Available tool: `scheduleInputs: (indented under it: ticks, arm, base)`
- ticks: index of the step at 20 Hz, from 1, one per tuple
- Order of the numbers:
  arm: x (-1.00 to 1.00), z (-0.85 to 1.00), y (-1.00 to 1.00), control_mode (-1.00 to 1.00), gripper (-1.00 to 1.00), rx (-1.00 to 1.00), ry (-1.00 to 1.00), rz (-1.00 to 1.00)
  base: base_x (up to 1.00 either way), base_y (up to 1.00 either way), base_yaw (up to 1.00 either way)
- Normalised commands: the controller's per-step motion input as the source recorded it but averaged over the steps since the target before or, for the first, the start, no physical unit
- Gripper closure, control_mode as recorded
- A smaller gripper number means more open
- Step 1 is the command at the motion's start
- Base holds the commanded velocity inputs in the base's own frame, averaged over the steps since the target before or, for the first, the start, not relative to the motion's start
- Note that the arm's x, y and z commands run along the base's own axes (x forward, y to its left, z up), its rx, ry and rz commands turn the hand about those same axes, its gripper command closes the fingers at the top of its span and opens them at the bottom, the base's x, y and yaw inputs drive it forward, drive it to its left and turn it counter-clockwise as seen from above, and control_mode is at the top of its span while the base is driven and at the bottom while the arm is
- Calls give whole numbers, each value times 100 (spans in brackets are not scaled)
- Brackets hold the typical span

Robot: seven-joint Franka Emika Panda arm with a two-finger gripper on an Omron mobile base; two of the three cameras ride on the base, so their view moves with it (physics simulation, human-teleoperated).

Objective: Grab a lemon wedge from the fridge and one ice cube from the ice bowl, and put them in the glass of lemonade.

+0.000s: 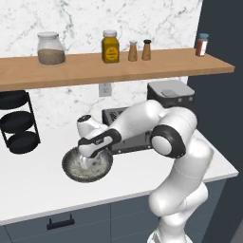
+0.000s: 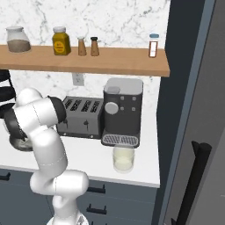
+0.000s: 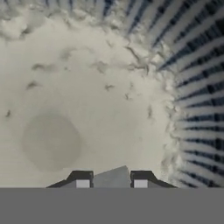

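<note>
The fingers (image 3: pixel 111 183) reach down inside the ice bowl (image 1: pixel 71 172) near the tabletop's (image 1: pixel 38 190) front edge, clamped on a pale ice cube (image 3: pixel 112 178); the glass of lemonade (image 2: pixel 123 159) stands before the coffee machine (image 2: pixel 122 110).

Arm (image 1: pixel 182 190): glossy white rounded shell segments, thick and tubular, widened at bulbous joints. Elbow joint (image 1: pixel 166 141) carried black ring band around white cap; same dark banding showed in right base view (image 2: pixel 56 112). Wrist section (image 1: pixel 97 141) had black collar beneath white rounded end cap. Gripper (image 3: pixel 111 181): two small dark finger tips, each with pale square pad face. No cables, screws or markings discernible.
</note>
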Motion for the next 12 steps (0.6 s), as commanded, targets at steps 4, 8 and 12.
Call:
scheduleInputs:
  ticks: [4,8,12]
  arm:
    - [-43,71,-29,-100,100,2,-31,0]
    - [-77,100,-69,-100,100,4,-44,-8]
    - [-79,100,-100,-100,100,8,-34,-11]
  base:
    - [0,0,0]
    - [0,0,0]
    - [0,0,0]
